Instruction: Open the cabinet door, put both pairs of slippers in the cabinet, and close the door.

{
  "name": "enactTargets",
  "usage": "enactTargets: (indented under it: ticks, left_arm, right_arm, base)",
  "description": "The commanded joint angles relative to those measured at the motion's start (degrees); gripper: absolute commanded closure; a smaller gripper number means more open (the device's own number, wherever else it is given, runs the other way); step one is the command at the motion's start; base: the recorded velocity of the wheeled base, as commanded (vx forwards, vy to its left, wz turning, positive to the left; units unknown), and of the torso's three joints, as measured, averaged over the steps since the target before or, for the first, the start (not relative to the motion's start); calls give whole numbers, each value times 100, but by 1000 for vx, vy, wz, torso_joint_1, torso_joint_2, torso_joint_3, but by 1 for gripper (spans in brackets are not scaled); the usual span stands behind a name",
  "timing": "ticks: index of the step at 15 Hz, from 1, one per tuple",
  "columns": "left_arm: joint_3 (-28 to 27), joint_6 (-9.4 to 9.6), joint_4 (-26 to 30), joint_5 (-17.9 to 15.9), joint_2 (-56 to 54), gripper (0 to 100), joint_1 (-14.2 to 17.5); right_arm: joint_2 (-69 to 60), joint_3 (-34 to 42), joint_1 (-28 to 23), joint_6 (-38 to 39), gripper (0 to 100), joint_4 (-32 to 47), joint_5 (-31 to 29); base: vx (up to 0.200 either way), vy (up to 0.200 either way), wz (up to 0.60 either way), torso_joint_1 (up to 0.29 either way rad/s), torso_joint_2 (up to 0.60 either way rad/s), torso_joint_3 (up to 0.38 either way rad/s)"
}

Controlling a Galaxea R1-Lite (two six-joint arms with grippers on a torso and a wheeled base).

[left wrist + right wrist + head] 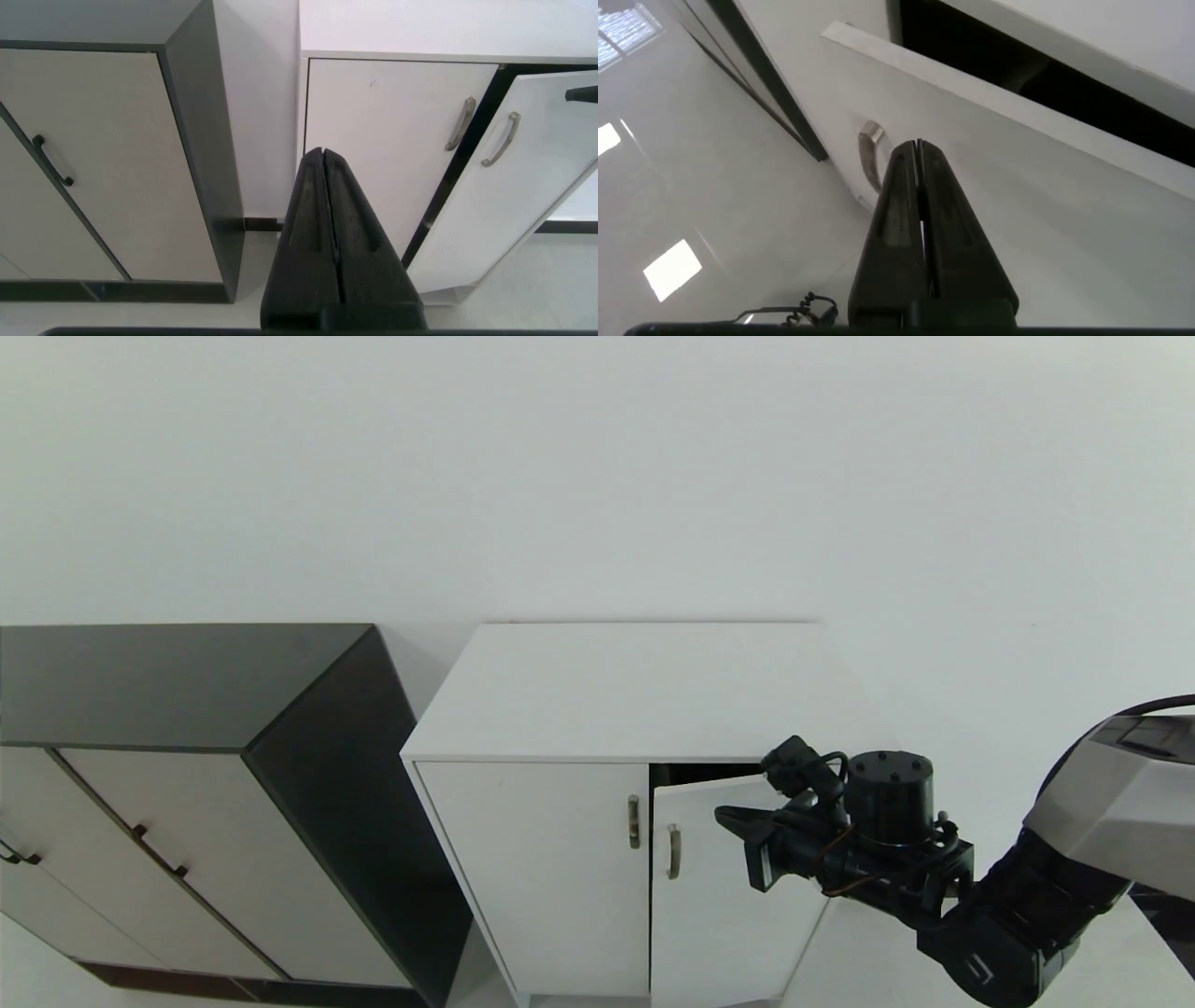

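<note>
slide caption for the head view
Shut right pincer in front of the partly open door of the white cabinet.

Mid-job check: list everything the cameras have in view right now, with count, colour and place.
white cabinet: 1, white, against the wall
left door: 1, white, shut
right door: 1, white, ajar, dark gap along its top edge
door handles: 2, metallic, one on each door beside the middle seam
dark cabinet: 1, dark grey with pale fronts, left of the white cabinet
black handles: 2, black, on the dark cabinet's pale fronts
floor: 1, pale and glossy, under the cabinets
right gripper: 1, black, shut, in front of the right door near its top edge
left gripper: 1, black, shut, low, facing the gap between the cabinets
</note>
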Motion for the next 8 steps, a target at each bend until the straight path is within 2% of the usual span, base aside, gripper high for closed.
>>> enactTargets:
  ticks: [1,8]
  left_arm:
    - [0,-2,0,4,6,100,0]
    - [0,-2,0,4,6,100,-9]
  right_arm:
    - [111,-70,-39,-4,100,-11,5]
    - [322,-255,-188,-4,100,-11,5]
  base:
    - [0,0,0,0,0,0]
    - [0,0,0,0,0,0]
